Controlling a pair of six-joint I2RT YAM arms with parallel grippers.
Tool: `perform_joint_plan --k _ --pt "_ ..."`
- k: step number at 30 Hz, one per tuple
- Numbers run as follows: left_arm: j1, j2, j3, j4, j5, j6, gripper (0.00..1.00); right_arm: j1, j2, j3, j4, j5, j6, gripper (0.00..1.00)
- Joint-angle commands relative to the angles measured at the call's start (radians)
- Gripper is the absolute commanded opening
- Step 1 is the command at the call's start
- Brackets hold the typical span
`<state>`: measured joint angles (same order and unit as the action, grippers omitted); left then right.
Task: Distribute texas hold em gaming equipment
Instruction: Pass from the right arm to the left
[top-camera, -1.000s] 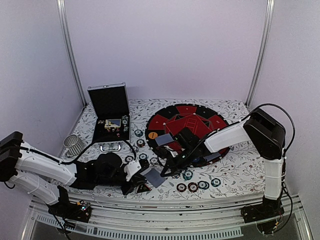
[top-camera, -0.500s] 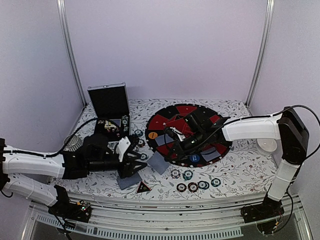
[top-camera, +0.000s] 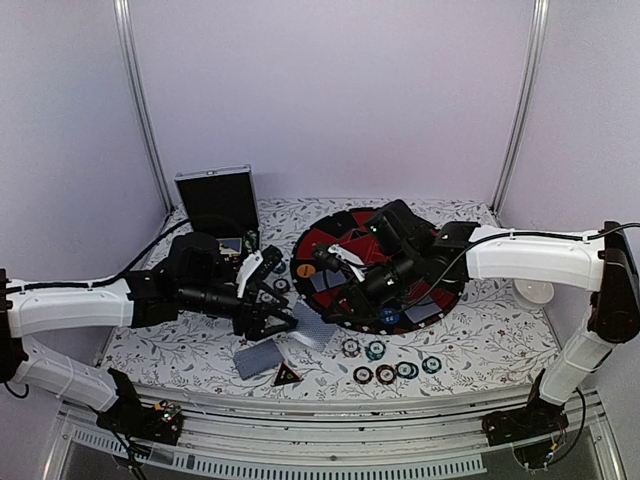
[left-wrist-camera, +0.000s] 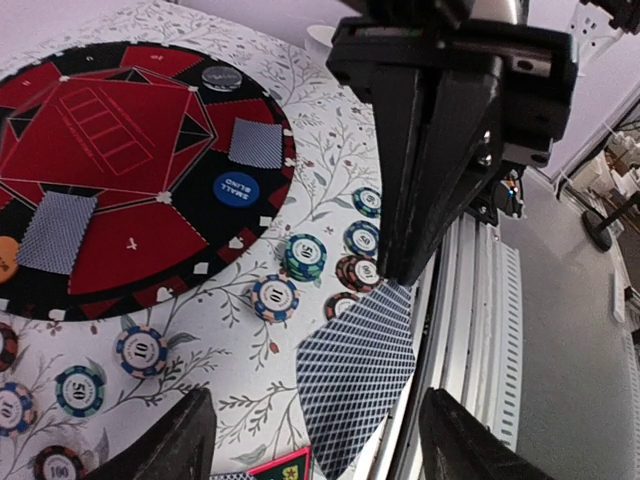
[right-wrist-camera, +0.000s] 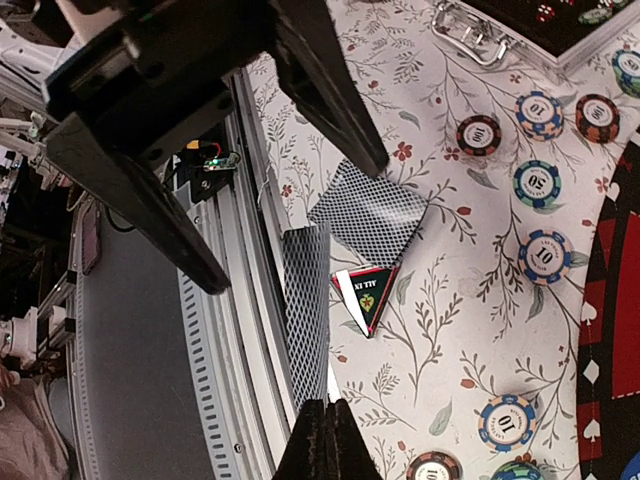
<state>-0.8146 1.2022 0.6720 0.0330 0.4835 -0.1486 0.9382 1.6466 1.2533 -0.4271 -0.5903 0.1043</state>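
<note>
My right fingers are closed on a card, thin edge pinch, hanging near-left of the mat. My left fingers are open, close beside it. Risk: grip slips or left clips it, and the card drops past the surface's near edge.

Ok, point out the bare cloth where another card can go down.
Free: the cloth right of the mat, behind the front chip row; also the near-left corner, left of the loose card. Crowded: chips fill the gap between case and mat.
</note>
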Motion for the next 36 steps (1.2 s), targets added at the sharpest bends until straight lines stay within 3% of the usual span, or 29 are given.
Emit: perform_joint_plan --k 1,5,8,11,13,14,17,20,23,26,32,34,36 --pt "0.012 0.033 0.024 -0.023 0.102 0.027 0.71 0.033 -0.024 0.040 -0.032 0.008 -0.074 0.02" --pt "0.011 0.050 0.008 0.015 0.114 0.031 0.62 0.051 -0.021 0.059 -0.038 0.003 -0.093 0.02" --pt "0.012 0.070 0.006 0.032 0.156 0.022 0.50 0.055 -0.024 0.066 -0.033 0.004 -0.092 0.02" --pt "0.010 0.081 0.001 0.069 0.218 0.012 0.28 0.054 -0.017 0.069 -0.029 0.004 -0.094 0.02" --pt "0.011 0.078 -0.005 0.098 0.257 0.004 0.05 0.055 -0.015 0.067 -0.026 0.008 -0.094 0.02" --pt "0.011 0.073 -0.010 0.113 0.265 -0.002 0.00 0.055 -0.017 0.065 -0.024 0.015 -0.094 0.02" --pt "0.011 0.028 -0.047 0.184 0.221 -0.040 0.00 0.049 -0.050 0.043 0.006 0.100 -0.094 0.06" --pt "0.015 -0.041 -0.111 0.322 0.119 -0.120 0.00 0.001 -0.144 -0.046 0.142 0.154 -0.043 0.41" --pt "0.014 -0.089 -0.199 0.543 0.075 -0.241 0.00 -0.016 -0.243 -0.188 0.424 0.116 0.055 0.59" --pt "0.014 -0.118 -0.237 0.672 0.031 -0.304 0.00 -0.005 -0.245 -0.262 0.622 0.083 0.134 0.64" --pt "0.015 -0.150 -0.230 0.654 -0.008 -0.283 0.00 0.030 -0.142 -0.232 0.713 0.029 0.182 0.69" --pt "0.015 -0.161 -0.231 0.647 -0.012 -0.275 0.00 0.040 -0.113 -0.216 0.709 0.017 0.175 0.68" --pt "0.014 -0.166 -0.233 0.648 -0.009 -0.273 0.00 0.042 -0.096 -0.211 0.711 0.014 0.175 0.60"
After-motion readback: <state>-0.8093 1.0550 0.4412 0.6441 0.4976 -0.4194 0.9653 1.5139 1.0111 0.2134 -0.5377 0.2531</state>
